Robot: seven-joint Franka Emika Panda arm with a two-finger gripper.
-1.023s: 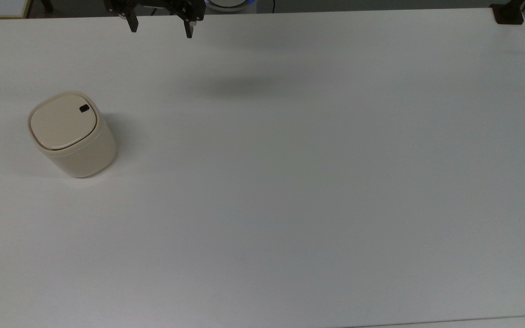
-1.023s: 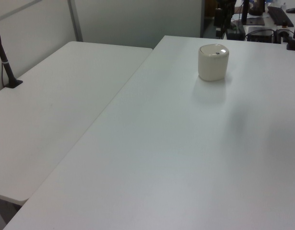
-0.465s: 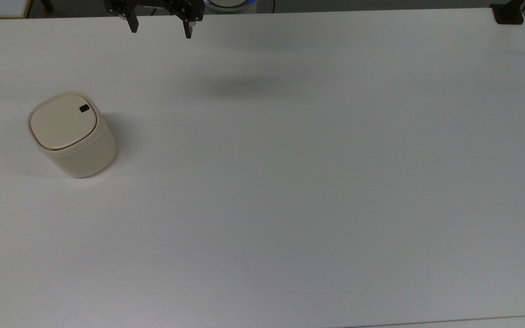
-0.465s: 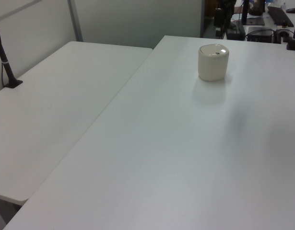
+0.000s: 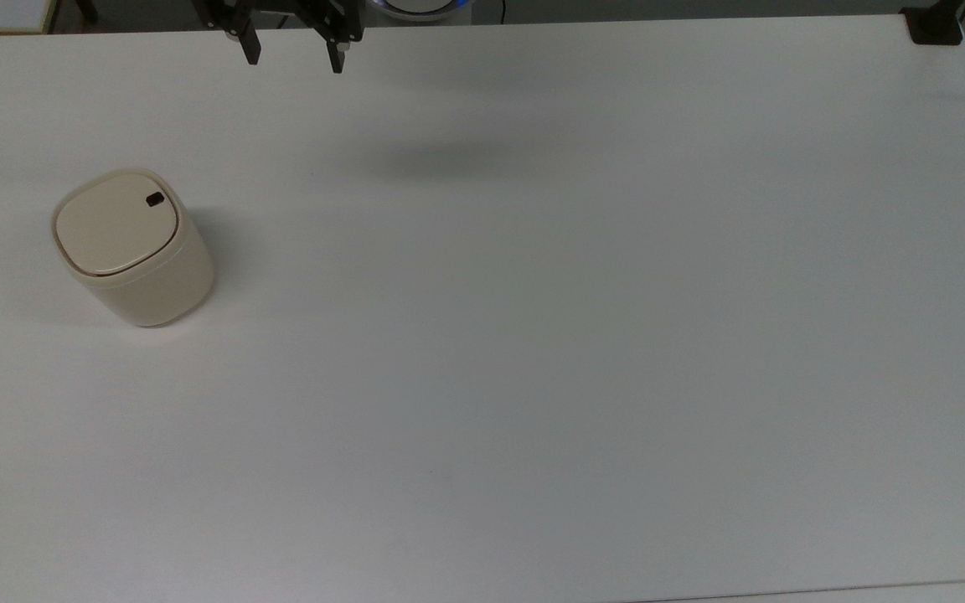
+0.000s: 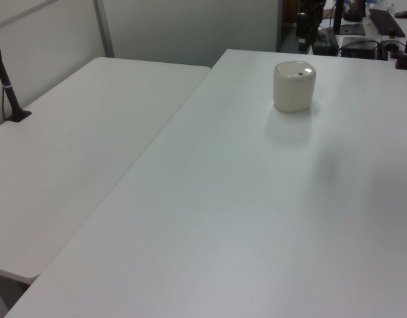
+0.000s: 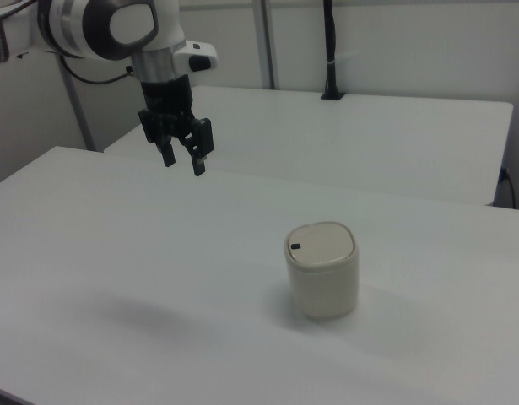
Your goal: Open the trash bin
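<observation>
The cream-beige trash bin (image 5: 132, 248) stands upright on the white table (image 5: 533, 335), at the top view's left. Its flat lid (image 5: 116, 223) lies shut, and the small black button (image 5: 154, 199) sits near the lid's upper right edge. The bin (image 6: 294, 85) stands far back in the left view and the bin (image 7: 322, 270) is right of centre in the right view. My gripper (image 5: 292, 57) hangs high over the table's far edge, open, with nothing between its fingers. In the right view my gripper (image 7: 184, 160) is well to the left of the bin and above it.
A second white table (image 6: 71, 146) adjoins on the left view's left. A black clamp post (image 6: 8, 86) stands at its edge, and another black mount (image 5: 935, 25) sits at the top view's upper right corner. Desk clutter (image 6: 382, 20) lies beyond the table's far end.
The fingers have drawn closer together. The bin has not moved and its lid stays shut.
</observation>
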